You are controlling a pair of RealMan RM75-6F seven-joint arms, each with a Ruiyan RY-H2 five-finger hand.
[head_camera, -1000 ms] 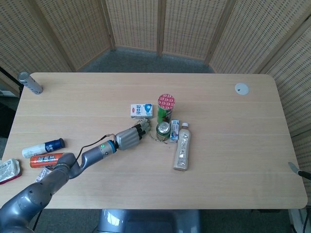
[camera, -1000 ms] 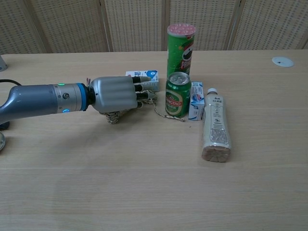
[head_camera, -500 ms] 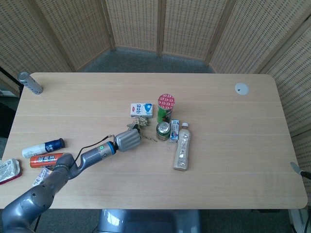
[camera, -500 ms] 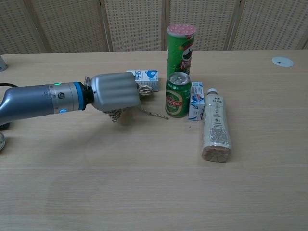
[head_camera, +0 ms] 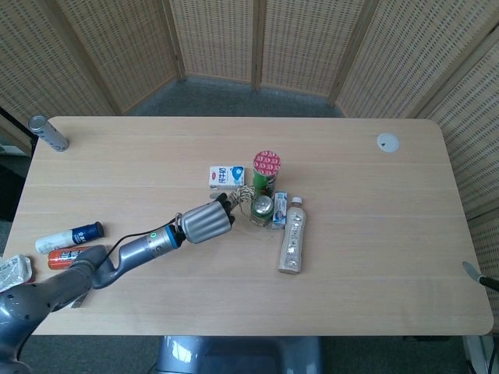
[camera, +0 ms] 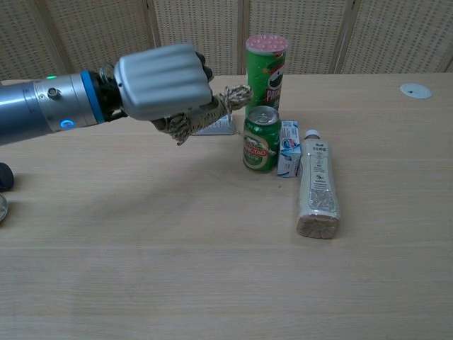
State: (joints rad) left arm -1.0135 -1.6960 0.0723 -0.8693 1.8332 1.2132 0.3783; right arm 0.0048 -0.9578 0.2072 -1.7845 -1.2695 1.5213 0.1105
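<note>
Woven cane screens close off the far side of your pale wooden table (head_camera: pixel 374 257), and only a fingertip of your right hand shows, at the right edge of the head view. Your left hand (camera: pixel 161 83) is curled tight around a bundle of rope (camera: pixel 212 111), raised off the table; most of the bundle is buried in the fist, with only a knotted end poking out toward the green Pringles tube (camera: pixel 267 67) and a frayed bit hanging below. Behind the fist, the small white and blue carton (head_camera: pixel 226 176) is nearly covered in the chest view and its print is too small to read. "TSINGTAO" shows on the green can (camera: pixel 261 139); the little blue and white carton (camera: pixel 289 147) beside it and the label on the lying bottle (camera: pixel 316 185) can't be made out. At the left edge, a blue-capped tube (head_camera: pixel 69 235), a red can (head_camera: pixel 72 255) and a packet (head_camera: pixel 14 271) are partly cut off. Open wood lies in front and to the right.
</note>
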